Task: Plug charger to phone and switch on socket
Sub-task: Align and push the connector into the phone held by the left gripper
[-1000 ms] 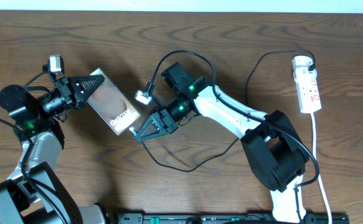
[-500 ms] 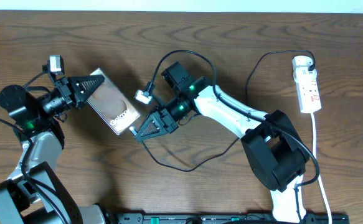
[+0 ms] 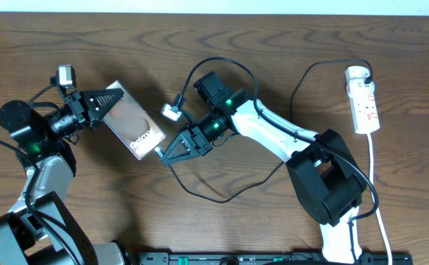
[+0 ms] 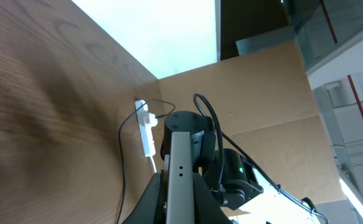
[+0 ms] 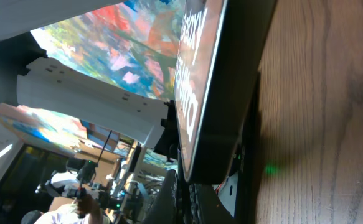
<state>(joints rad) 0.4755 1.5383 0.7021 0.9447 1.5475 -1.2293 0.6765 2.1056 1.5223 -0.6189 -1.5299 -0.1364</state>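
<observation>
Right gripper [image 3: 164,154]: shifted slightly, tip at phone [image 3: 132,121] lettered end, jaws clenched on charger [image 3: 199,197] plug. Left gripper [image 3: 110,101]: grasping phone's opposite end.

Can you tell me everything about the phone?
The phone is a flat rectangle with a glossy brownish face and white Galaxy lettering near its lower end. It is held slanted above the wooden table. The left claw grips its upper end; the right claw, holding the charger, points at its lettered end.

Across the wooden table [image 4: 44,112] we see the white socket [image 4: 146,132], and nearer, the right arm [image 4: 190,134] behind the phone's [image 4: 180,186] grey edge.
</observation>
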